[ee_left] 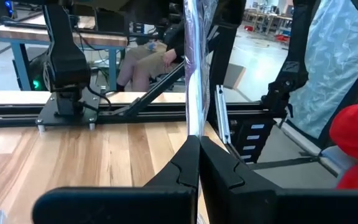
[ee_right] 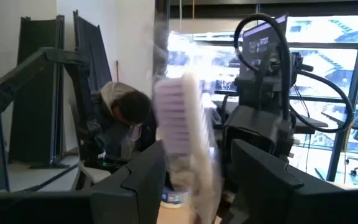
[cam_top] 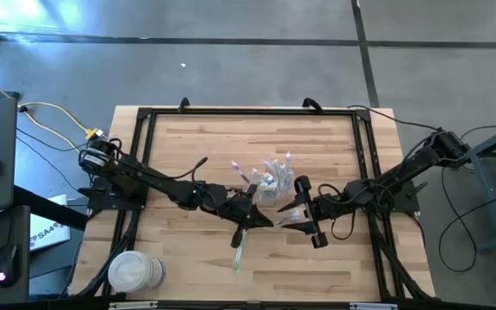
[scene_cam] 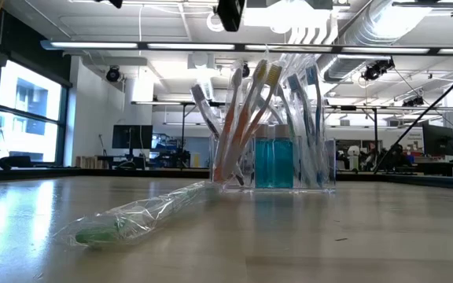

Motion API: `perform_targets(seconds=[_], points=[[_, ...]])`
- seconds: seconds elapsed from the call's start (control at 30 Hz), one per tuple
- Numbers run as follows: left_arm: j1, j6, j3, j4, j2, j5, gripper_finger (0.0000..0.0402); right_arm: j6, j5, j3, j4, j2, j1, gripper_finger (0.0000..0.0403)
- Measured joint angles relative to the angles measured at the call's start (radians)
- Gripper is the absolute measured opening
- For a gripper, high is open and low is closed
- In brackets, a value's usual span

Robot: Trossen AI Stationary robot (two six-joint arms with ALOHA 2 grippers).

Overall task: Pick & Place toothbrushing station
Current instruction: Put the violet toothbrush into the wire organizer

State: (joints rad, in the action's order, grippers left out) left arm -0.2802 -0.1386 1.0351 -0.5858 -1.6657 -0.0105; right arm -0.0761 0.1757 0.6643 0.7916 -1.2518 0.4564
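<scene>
A clear container [cam_top: 271, 179] [scene_cam: 278, 161] stands mid-table with several pastel toothbrushes upright in it and two teal tubes. A green toothbrush in a clear wrapper [cam_top: 238, 245] [scene_cam: 132, 220] lies flat on the wood in front of it. My left gripper [cam_top: 265, 221] [ee_left: 199, 140] hovers high above the table, pointing level, shut on a clear-wrapped toothbrush [ee_left: 191, 62]. My right gripper [cam_top: 289, 217] [ee_right: 197, 149] faces it, open. A wrapped brush with a pale purple head [ee_right: 179, 118] stands upright between its fingers. My left gripper pinches the clear wrapper [ee_left: 192, 118] between its two fingers, which come in level from the table's left. The wrapped brush stands up from the fingers, lifted clear of the table. My right gripper's fingers [ee_right: 148, 174] flank the brush; whether they touch it I cannot tell.
A black rail frame [cam_top: 145, 155] borders the table. A white round stack [cam_top: 136, 271] sits at the near left corner. A person [ee_right: 126, 115] sits beyond the table's left side. Bare wood lies near the front edge and at the far side.
</scene>
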Motion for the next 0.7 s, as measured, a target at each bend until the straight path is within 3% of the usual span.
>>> perform_targets(seconds=[0.4, 0.7], points=[[-0.001, 0.004, 0.0, -0.003, 0.0, -0.001, 0.0, -0.006, 0.008, 0.0, -0.035, 0.0, 0.03, 0.0161], [-0.001, 0.004, 0.0, 0.006, 0.0, -0.002, 0.0, -0.017, 0.007, 0.0, -0.042, 0.0, 0.03, 0.0061]])
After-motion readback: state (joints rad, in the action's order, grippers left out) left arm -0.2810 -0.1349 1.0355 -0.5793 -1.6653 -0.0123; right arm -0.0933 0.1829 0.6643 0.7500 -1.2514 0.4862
